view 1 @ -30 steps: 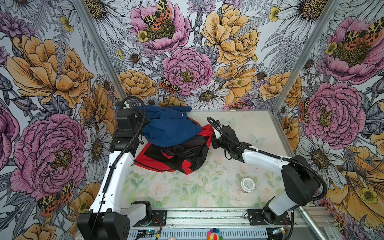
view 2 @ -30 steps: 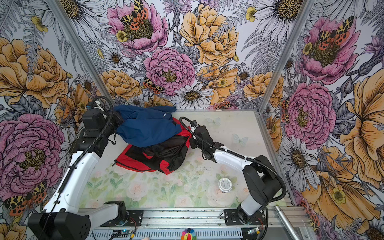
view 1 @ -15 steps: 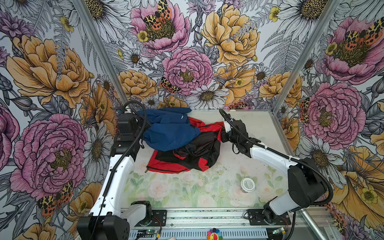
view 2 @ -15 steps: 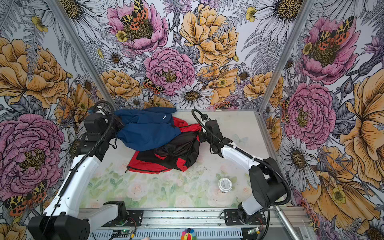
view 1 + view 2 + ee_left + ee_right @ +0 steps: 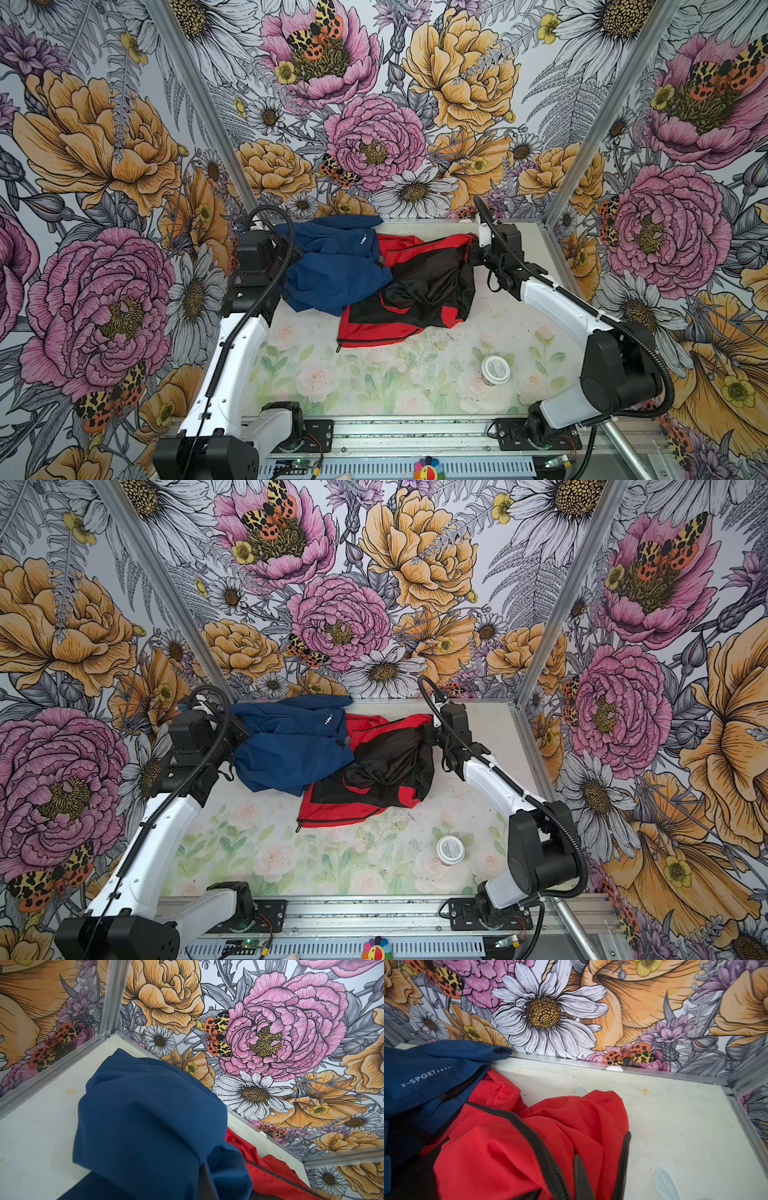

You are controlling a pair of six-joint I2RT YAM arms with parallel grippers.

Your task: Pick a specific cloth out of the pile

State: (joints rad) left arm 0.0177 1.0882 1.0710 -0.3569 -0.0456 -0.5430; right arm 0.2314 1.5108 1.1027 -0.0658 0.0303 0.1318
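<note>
Counter with the faded rose print carries everything. My left arm rises along the left side and bends in toward the back, wrist level and pointing right. My right arm stretches from the front-right base diagonally to the back, wrist pointing left and raised off the counter. The pile sits at the back centre between them. The navy jacket is back-left, overlapping the left edge of the red jacket, which spreads to the right with its black panels up and its lower hem flat on the counter. My left gripper is buried in navy fabric that bunches at it, clamped on the navy jacket; the fingers are hidden in every view. My right gripper is pinched on a gathered red corner of the red jacket, held up so the cloth drapes down from it. A white jar stands front-right, well apart, shown only in both top views. The left wrist view is mostly navy jacket draped over the front, with a strip of red jacket beside it. Only the right wrist view reads the lettering, "X-SPORT", and shows the dark zipper teeth close up.
</note>
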